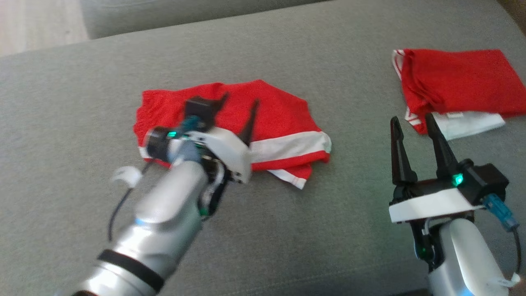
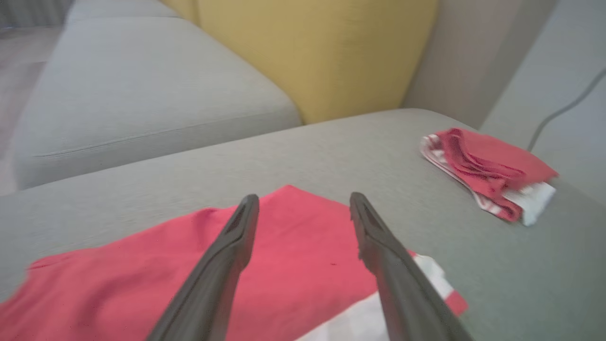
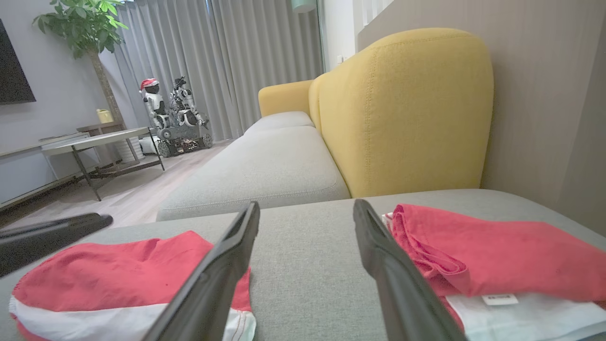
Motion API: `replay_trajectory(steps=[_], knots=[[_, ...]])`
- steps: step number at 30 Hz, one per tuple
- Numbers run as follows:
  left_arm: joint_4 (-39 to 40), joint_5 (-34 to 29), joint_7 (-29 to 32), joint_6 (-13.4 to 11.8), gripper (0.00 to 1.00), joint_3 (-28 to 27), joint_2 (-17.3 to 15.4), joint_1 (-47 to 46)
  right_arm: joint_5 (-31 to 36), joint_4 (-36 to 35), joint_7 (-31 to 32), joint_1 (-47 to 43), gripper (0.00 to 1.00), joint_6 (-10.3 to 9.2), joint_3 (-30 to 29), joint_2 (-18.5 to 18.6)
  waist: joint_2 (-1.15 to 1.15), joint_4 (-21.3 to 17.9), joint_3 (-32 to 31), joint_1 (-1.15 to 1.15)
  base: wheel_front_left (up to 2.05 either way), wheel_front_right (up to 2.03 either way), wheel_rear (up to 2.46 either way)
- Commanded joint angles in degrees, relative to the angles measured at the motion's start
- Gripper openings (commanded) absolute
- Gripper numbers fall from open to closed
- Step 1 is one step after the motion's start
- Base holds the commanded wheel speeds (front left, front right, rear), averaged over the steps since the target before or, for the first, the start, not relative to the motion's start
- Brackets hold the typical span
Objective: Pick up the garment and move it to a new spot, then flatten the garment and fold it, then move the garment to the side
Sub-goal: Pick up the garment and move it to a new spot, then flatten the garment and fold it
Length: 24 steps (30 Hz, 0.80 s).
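Note:
The garment is red with a white band and lies folded in the middle of the grey cushion. My left gripper hovers over its left half, jaws open, with nothing between the fingers. The left wrist view shows the garment just under that gripper. My right gripper stands open at the lower right, apart from the garment, with bare cushion between its fingers. The right wrist view has the garment at lower left, with a dark left finger above it.
A second folded red and white garment lies at the cushion's far right, close to my right gripper's tips. A yellow backrest rises behind it. Another grey seat adjoins at the back. Wooden floor shows far left.

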State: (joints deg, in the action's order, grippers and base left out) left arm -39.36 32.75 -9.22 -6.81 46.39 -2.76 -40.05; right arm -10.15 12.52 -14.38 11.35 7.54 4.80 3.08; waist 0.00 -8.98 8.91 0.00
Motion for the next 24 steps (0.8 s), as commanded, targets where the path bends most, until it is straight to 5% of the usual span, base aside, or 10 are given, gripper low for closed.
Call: replay_trajectory(steps=[1, 12, 24], knots=[[1.1, 0.7, -1.9, -0.7, 1.0, -3.4, -2.2, -1.9, 0.2, -1.4, -0.6, 0.2, 1.0, -0.05, 1.0, -0.2, 0.0, 1.7, -1.3, 0.0, 0.0, 0.0, 0.0], [11.7, 3.5, -5.7, 0.2, 1.0, -16.3, -13.3, 13.4, 1.1, 0.6, -0.6, -4.3, 1.0, -0.05, -1.1, -0.2, 0.0, 9.5, -5.6, 0.0, 0.0, 0.0, 0.0], [21.5, -3.3, -5.8, 2.7, 1.0, -28.8, -8.8, 27.4, 1.4, 0.3, -0.6, -5.0, 1.0, -0.05, -1.1, -0.2, 0.0, 10.0, -4.5, 0.0, 0.0, 0.0, 0.0]])
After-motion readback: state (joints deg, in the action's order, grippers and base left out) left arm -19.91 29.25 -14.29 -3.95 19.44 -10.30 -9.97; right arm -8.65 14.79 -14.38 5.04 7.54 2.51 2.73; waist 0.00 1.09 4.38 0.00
